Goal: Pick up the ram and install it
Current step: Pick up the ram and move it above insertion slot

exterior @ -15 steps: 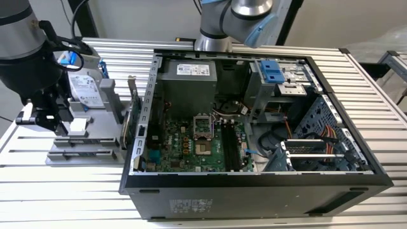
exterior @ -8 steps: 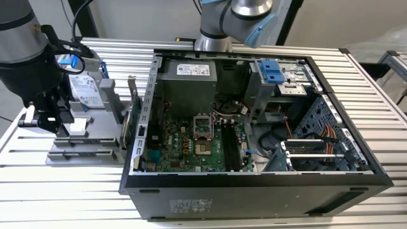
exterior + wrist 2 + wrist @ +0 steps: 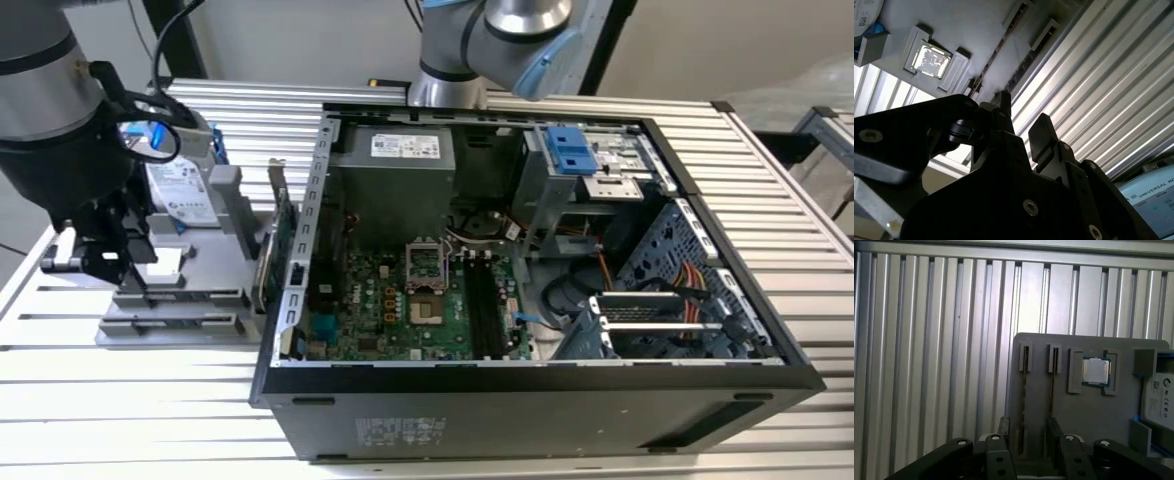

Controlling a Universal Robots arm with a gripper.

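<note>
Released, the pincer straddles the ram slotted edge-up in its gray holder; closing off-centre could tilt or jam it.

— What's near the gripper?
— Its fingers stand apart over the grey holder tray and the ribbed table.
— And in the tray?
— A processor chip in a recess, beside narrow slots.

The desk is ribbed, silvery bare metal with a soft sheen, the holder tray smooth matt grey plastic, the chip glossy metal-topped, the computer case black-painted metal, the hand matt black.
</note>
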